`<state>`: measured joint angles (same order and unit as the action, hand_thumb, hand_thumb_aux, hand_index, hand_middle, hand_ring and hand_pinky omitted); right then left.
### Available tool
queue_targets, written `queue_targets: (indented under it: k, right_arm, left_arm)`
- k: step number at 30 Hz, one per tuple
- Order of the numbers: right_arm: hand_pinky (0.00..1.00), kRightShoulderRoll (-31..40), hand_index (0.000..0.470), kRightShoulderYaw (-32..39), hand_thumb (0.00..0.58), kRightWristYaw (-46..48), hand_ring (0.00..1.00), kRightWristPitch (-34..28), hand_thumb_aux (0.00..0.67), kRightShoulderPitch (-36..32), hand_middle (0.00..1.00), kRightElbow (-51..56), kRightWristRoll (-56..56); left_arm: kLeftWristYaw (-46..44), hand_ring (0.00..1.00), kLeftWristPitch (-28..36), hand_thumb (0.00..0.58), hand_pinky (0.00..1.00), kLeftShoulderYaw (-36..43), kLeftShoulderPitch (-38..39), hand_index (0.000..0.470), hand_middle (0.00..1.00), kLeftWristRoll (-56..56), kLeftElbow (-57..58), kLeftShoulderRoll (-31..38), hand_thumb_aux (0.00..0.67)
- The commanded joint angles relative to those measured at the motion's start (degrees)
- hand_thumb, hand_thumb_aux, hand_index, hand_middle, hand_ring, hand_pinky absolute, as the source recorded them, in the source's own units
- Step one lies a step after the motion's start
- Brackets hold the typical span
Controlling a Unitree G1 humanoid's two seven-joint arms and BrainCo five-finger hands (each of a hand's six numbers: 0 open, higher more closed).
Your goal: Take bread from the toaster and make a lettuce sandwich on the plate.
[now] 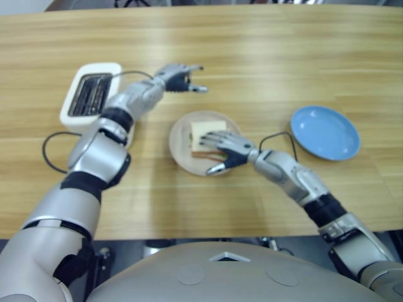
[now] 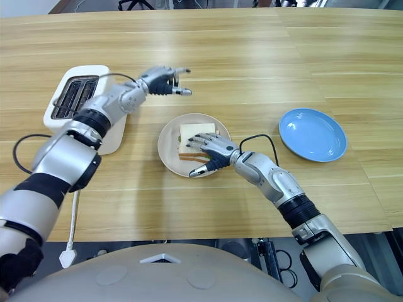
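Pressing down on the sandwich [image 2: 187, 135] on the beige plate [image 2: 165, 151] with the right hand [image 2: 211, 150], fingers spread flat, gripping nothing. Holding the left hand [image 2: 160, 80] half-curled and empty beyond the plate. Looks like the closing step; calls next for lifting straight off without dragging the top slice. From the right eye view, catches a white plug [image 2: 67, 257] dangling past the table's near edge.
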<state>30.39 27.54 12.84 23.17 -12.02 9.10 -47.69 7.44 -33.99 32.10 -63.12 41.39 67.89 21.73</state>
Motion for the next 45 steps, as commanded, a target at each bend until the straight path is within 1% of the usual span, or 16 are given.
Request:
queue_targets:
  k: [1, 8, 12, 16, 20, 24, 26, 27, 28, 29, 30, 33, 36, 38, 41, 45]
  right_arm:
    - [0.0, 0.9, 0.0, 5.2, 0.0, 4.6, 0.0, -0.7, 0.0, 2.9, 0.0, 6.0, -2.6]
    - [0.0, 1.7, 0.0, 2.2, 0.0, 1.3, 0.0, 0.8, 0.0, 1.7, 0.0, 2.6, -0.9]
    - [0.0, 2.2, 0.0, -4.1, 0.0, -6.2, 0.0, 5.0, 0.0, 0.6, 0.0, -6.2, 2.4]
    - [0.0, 2.5, 0.0, -9.4, 0.0, -13.0, 0.0, 7.9, 0.0, -0.3, 0.0, -12.0, 2.9]
    - [0.0, 2.0, 0.0, -15.3, 0.0, -18.2, 0.0, 8.5, 0.0, -0.1, 0.0, -17.0, 3.8]
    - [0.0, 2.4, 0.0, -19.3, 0.0, -17.3, 0.0, 6.4, 0.0, 2.2, 0.0, -20.4, 5.7]
    - [0.0, 4.1, 0.0, -20.5, 0.0, -11.2, 0.0, 3.5, 0.0, 4.5, 0.0, -20.9, 9.8]
    - [0.13, 5.5, 0.0, -20.9, 0.0, -7.3, 0.13, 1.6, 0.0, 5.8, 0.13, -21.1, 12.6]
    - [0.82, 7.2, 0.164, -21.2, 0.34, -3.3, 0.82, 0.3, 0.239, 7.1, 0.82, -21.6, 16.1]
    - [1.0, 8.8, 0.336, -21.9, 0.538, 0.4, 1.0, -1.3, 0.489, 8.5, 1.0, -22.5, 19.8]
    - [1.0, 11.0, 0.46, -22.8, 0.58, 4.6, 1.0, -3.2, 0.67, 10.3, 1.0, -23.7, 24.4]
    - [1.0, 17.0, 0.46, -25.5, 0.58, 17.1, 1.0, -9.9, 0.67, 16.8, 1.0, -29.1, 38.3]
    - [1.0, 23.8, 0.46, -28.8, 0.58, 27.5, 1.0, -16.0, 0.67, 25.2, 1.0, -35.3, 48.3]
    - [1.0, 26.1, 0.46, -30.4, 0.58, 30.9, 1.0, -17.8, 0.67, 28.3, 1.0, -37.1, 51.1]
    - [1.0, 27.2, 0.46, -30.0, 0.58, 33.5, 1.0, -20.3, 0.67, 28.8, 1.0, -37.8, 51.9]
    - [1.0, 25.0, 0.46, -22.9, 0.58, 36.1, 1.0, -21.7, 0.67, 25.1, 1.0, -37.0, 49.1]
  left_arm:
    - [2.6, 0.0, -1.9, 0.0, 0.0, -0.9, 0.0, 0.0, 0.0, 1.2, -4.7, 5.7, 0.0]
    - [-2.5, 0.0, -3.3, 0.0, 0.0, -5.3, 7.7, 0.0, 0.0, -3.8, -15.7, 9.9, 0.0]
    - [-6.7, 0.0, -2.5, 0.0, 0.0, -8.2, 15.9, 0.0, 0.0, -8.4, -22.7, 9.9, 0.0]
    - [-8.1, 0.0, -0.9, 0.0, 0.0, -9.8, 19.3, 0.0, 0.0, -9.5, -25.9, 10.4, 0.0]
    - [-9.5, 0.0, -0.3, 0.0, 0.0, -12.3, 21.4, 0.0, 0.0, -11.1, -29.5, 11.1, 0.0]
    - [-12.1, 0.0, -0.3, 0.0, 0.0, -16.0, 25.2, 0.0, 0.0, -14.2, -37.7, 13.5, 0.0]
    - [-18.0, 0.0, 0.5, 0.0, 0.0, -18.8, 28.8, 0.0, 0.0, -21.2, -44.1, 15.6, 0.0]
    - [-21.9, 0.0, 1.8, 0.108, 0.0, -20.1, 31.0, 0.045, 0.0, -26.1, -47.7, 16.6, 0.066]
    - [-25.6, 0.82, 3.5, 0.531, 0.82, -21.4, 33.3, 0.327, 0.82, -31.2, -51.2, 17.5, 0.476]
    - [-29.3, 1.0, 5.9, 0.58, 1.0, -22.5, 35.6, 0.46, 1.0, -36.2, -54.9, 18.4, 0.67]
    - [-33.5, 1.0, 8.8, 0.58, 1.0, -23.5, 38.3, 0.46, 1.0, -41.7, -59.1, 19.8, 0.67]
    - [-45.3, 1.0, 16.0, 0.58, 1.0, -24.1, 47.2, 0.46, 1.0, -52.5, -70.6, 25.2, 0.67]
    - [-55.4, 1.0, 19.6, 0.58, 1.0, -21.7, 57.0, 0.46, 1.0, -54.0, -77.8, 32.3, 0.67]
    - [-58.3, 1.0, 22.0, 0.58, 1.0, -21.1, 59.2, 0.46, 1.0, -54.0, -78.9, 33.3, 0.67]
    - [-62.1, 1.0, 24.5, 0.58, 1.0, -19.0, 60.3, 0.46, 1.0, -51.9, -79.3, 33.3, 0.67]
    - [-67.6, 1.0, 28.1, 0.58, 1.0, -14.3, 61.2, 0.46, 1.0, -48.4, -79.6, 33.3, 0.67]
